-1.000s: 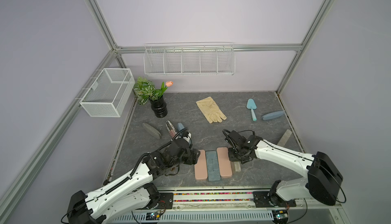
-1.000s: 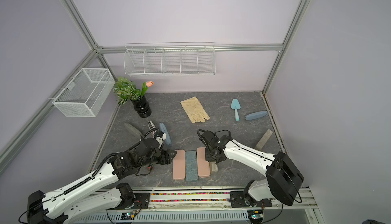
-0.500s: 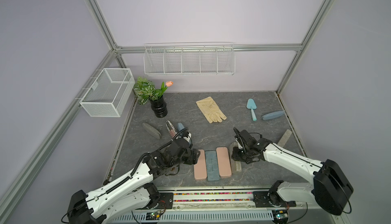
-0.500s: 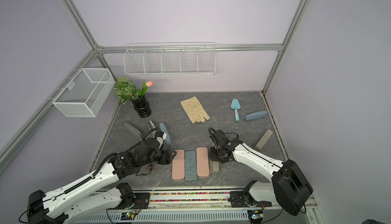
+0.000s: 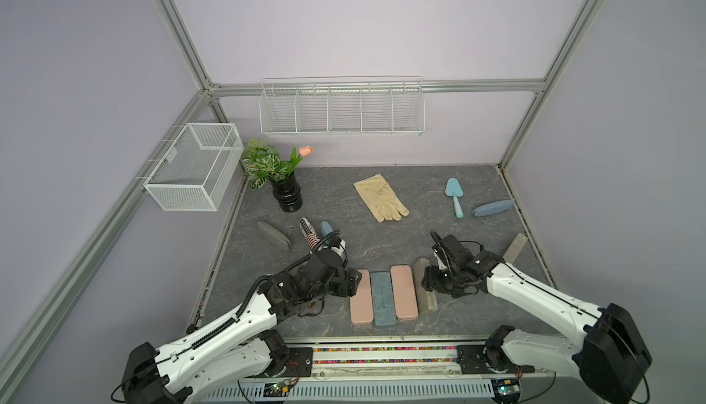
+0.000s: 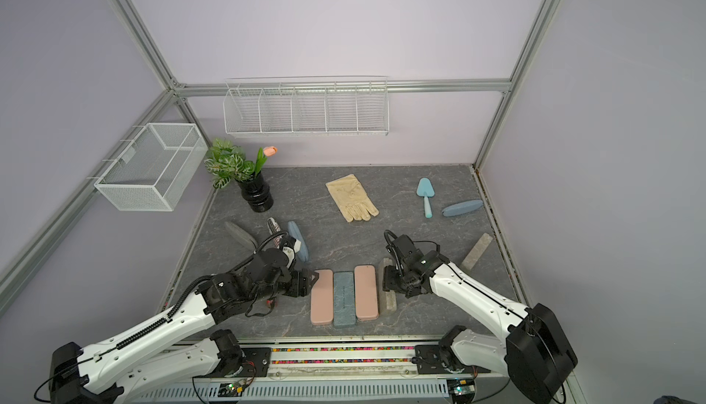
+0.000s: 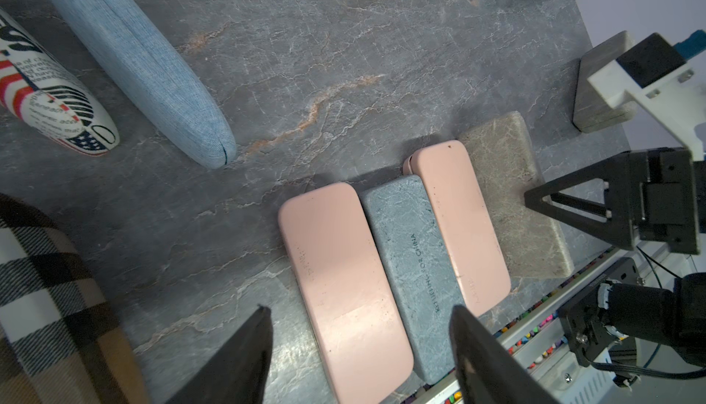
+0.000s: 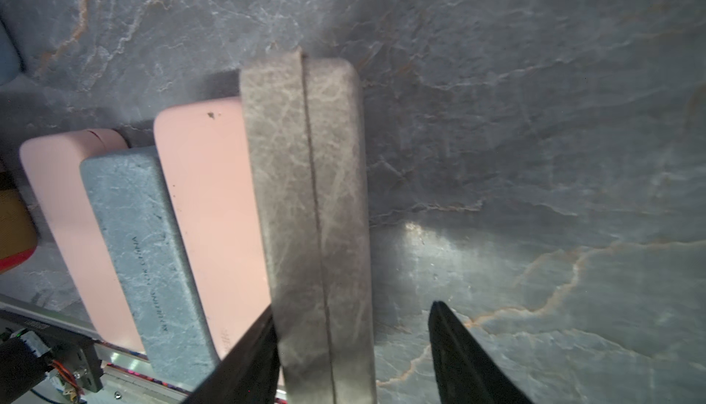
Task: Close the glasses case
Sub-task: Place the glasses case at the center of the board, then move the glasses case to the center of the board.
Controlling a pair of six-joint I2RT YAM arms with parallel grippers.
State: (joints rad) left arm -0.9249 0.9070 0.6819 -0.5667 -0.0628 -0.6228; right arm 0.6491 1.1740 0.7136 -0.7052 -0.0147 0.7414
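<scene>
- Grey stone-patterned rectangular glasses case (image 8: 305,192) stands on its long edge on the dark marbled counter (image 8: 535,154), just beside a pink case (image 8: 206,199).
- Right claw (image 8: 353,310) is apart, straddling it.
- Left claw (image 7: 359,308) is apart, holding nothing.

Right gripper (image 8: 353,304): grey case (image 8: 305,192) fills half the gap between the parted jaws, bare table (image 8: 535,154) the rest | Left gripper (image 7: 359,308): pink case (image 7: 336,260) and blue-grey case (image 7: 412,260) block straight ahead; clear table outside one finger.

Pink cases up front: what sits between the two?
A blue-grey case lies between, touching both; clear in the left wrist view and both top views.
</scene>
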